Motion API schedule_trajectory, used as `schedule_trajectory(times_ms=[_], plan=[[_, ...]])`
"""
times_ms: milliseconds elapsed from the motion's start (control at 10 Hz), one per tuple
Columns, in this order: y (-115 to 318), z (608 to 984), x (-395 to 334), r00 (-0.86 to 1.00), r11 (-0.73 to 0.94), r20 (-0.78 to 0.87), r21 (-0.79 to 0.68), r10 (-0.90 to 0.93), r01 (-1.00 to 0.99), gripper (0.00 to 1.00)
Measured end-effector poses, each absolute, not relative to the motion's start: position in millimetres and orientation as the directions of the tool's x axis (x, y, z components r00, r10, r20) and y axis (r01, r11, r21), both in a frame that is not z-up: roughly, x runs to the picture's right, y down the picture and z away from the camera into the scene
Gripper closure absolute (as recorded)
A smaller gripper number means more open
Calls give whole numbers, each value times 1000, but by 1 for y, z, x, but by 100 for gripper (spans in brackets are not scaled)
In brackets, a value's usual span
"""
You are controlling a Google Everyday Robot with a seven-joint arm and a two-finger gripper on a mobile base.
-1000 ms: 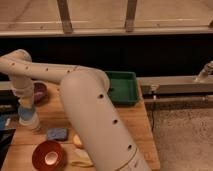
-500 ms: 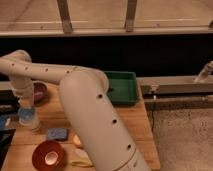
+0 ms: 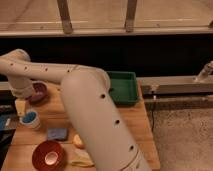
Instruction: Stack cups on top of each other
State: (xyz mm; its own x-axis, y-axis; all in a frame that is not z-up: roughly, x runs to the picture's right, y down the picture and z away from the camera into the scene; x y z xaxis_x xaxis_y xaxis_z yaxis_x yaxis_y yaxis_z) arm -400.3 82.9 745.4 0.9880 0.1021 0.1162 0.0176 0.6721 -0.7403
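Wooden desk with my pincer at its far-left edge, just above the nested cups.

My cream arm sweeps from the lower foreground up and left, ending where the pincer hangs over the left side of the desk; whether it is spread or pressed together I cannot tell. Directly below and slightly right of the pincer stands the cream-white cup, with the blue-grey cup showing as a blue disc inside its mouth. Just behind the pincer, to its right, sits the purple bowl. Nearer the camera than the pincer lie a blue sponge and, further forward, the red-orange bowl. Well to the right of the pincer, beyond my arm, a green tray rests on the desk's far edge.
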Motion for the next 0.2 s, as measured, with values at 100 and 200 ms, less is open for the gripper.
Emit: schedule_trajectory(times_ms=[100, 200], plan=[[83, 745, -401, 988, 672, 117, -740, 102, 18, 20], [83, 745, -401, 988, 672, 118, -740, 101, 19, 20]])
